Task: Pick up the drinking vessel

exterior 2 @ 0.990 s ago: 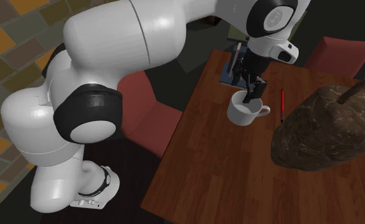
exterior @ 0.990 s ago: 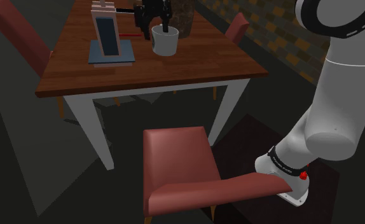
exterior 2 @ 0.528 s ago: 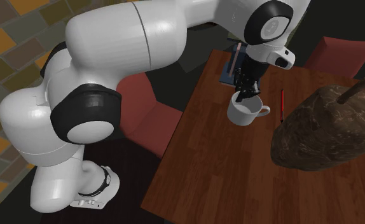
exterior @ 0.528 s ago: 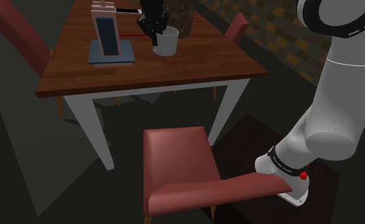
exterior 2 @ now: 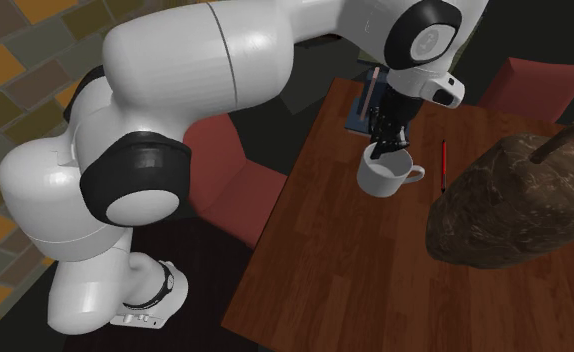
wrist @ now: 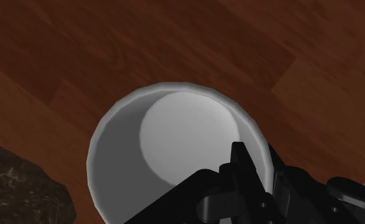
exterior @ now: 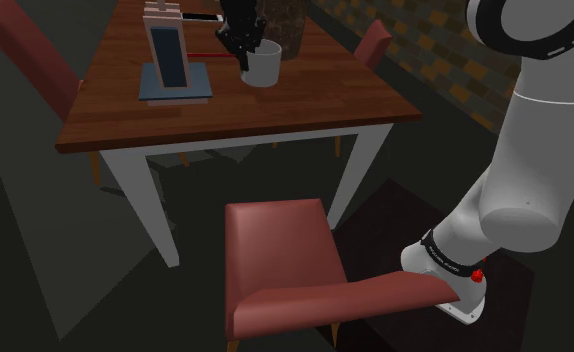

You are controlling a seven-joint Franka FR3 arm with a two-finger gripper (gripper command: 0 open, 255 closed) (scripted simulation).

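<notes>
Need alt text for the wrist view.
An empty white mug, seen from above, stands on a dark wood table, with the black gripper at its rim. A rough brown lump lies beside the mug.

The mug [exterior: 263,68] is standing on the table [exterior: 225,112], the gripper [exterior 2: 379,151] straddling its rim (one finger inside), a rock [exterior 2: 505,205] sitting just beside.

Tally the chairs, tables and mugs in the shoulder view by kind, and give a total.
Red chairs: 3
Wooden table: 1
White mug: 1
Total: 5
</notes>
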